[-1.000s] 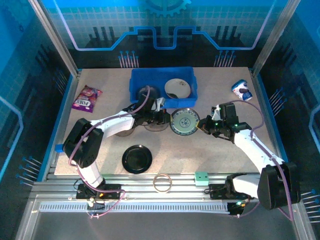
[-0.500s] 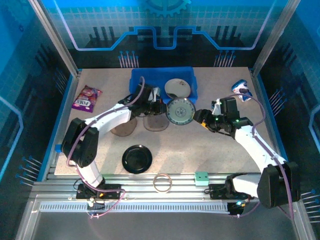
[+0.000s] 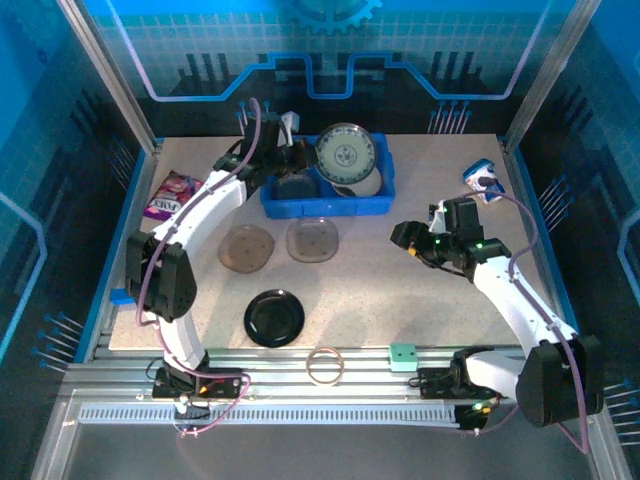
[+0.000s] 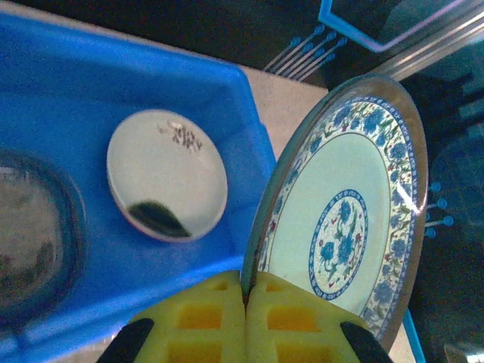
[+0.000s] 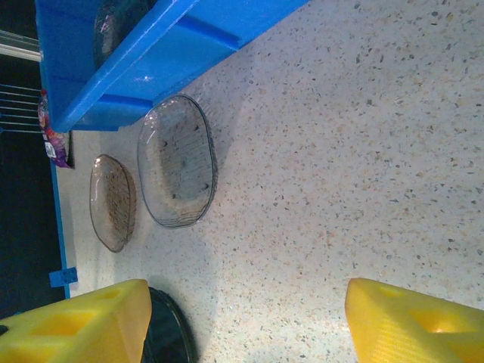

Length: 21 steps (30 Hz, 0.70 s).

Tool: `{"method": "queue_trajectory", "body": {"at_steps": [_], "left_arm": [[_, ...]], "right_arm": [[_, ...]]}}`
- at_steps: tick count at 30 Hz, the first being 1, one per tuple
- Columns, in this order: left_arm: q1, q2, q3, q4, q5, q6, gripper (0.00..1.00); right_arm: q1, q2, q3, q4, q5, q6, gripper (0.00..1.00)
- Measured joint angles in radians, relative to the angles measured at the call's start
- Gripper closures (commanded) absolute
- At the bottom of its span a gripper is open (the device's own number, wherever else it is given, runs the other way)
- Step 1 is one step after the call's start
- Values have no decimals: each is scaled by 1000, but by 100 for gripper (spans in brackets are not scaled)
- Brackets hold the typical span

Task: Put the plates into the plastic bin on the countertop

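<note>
My left gripper (image 4: 247, 291) is shut on the rim of a blue patterned plate (image 4: 340, 219), holding it on edge above the right end of the bright blue plastic bin (image 4: 249, 151). The top view shows this plate (image 3: 345, 155) tilted over the bin (image 3: 325, 205). A cream plate (image 4: 166, 185) and a smoky plate (image 4: 30, 242) lie inside the bin. Two smoky-grey plates (image 3: 247, 247) (image 3: 313, 240) and a glossy black plate (image 3: 274, 318) rest on the countertop (image 3: 400, 300). My right gripper (image 3: 405, 238) hangs open over bare counter with nothing between its fingers (image 5: 76, 325).
A purple snack bag (image 3: 172, 195) lies at the left and a small printed cup (image 3: 483, 180) at the back right. A thin ring (image 3: 323, 365) and a green block (image 3: 402, 354) sit on the front rails. A small blue block (image 3: 118, 296) sits at the left edge.
My left arm has carried the patterned plate from the counter's middle up and back over the bin. My right gripper has opened and now stands apart from the plate.
</note>
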State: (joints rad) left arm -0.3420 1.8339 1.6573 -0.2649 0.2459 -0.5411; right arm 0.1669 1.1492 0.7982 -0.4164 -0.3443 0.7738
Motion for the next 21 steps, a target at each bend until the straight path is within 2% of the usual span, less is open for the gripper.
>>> {"method": "queue_trajectory", "body": {"at_steps": [11, 21], "left_arm": [[6, 283, 246, -6, -7, -49, 100], [6, 425, 372, -6, -29, -113, 100]], "right_arm": [[-5, 0, 0, -3, 12, 15, 31], [-9, 11, -1, -2, 19, 23, 31]]}}
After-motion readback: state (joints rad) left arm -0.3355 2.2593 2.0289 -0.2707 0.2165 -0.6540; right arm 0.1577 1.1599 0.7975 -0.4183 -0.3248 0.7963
